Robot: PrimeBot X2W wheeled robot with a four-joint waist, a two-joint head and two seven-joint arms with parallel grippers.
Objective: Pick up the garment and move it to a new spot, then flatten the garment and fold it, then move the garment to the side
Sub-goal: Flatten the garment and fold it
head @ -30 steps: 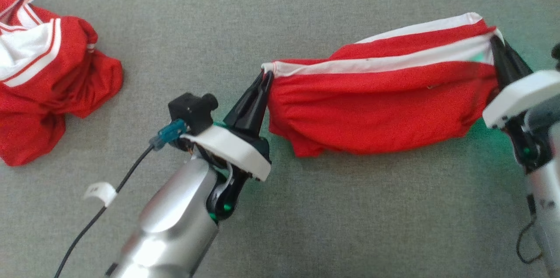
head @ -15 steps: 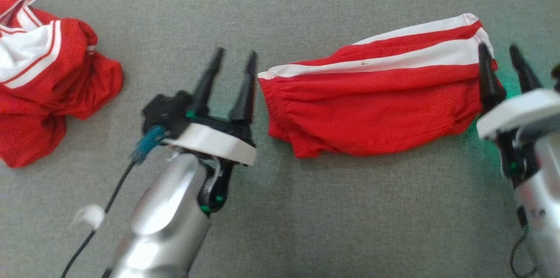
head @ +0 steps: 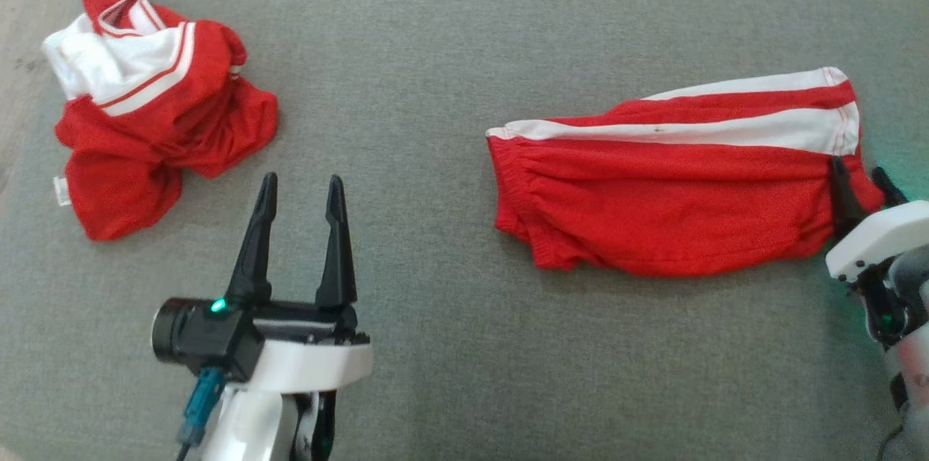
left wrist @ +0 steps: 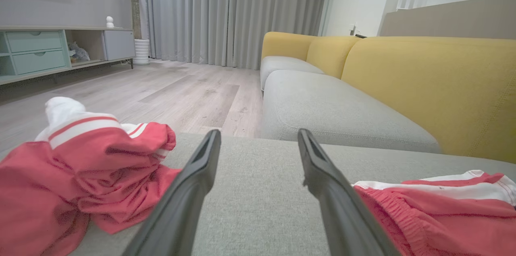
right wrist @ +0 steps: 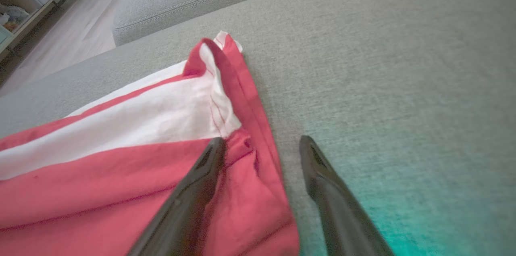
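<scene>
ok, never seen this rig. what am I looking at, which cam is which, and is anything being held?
It is a two-armed wheeled robot working over a grey cushion. The head view looks down from its head camera. The other two come from cameras on each wrist, looking along that arm's two dark fingers.

The left claw is open and hovers over bare cushion, holding nothing. The right claw is also open; the right wrist view shows one finger lying over the hem of the red shorts with white stripes, the other over bare cushion, so nothing is gripped.

The shorts lie spread out on the right. A crumpled red and white garment sits at the far left. The left wrist view also shows a yellow-backed sofa and a wooden floor.
</scene>
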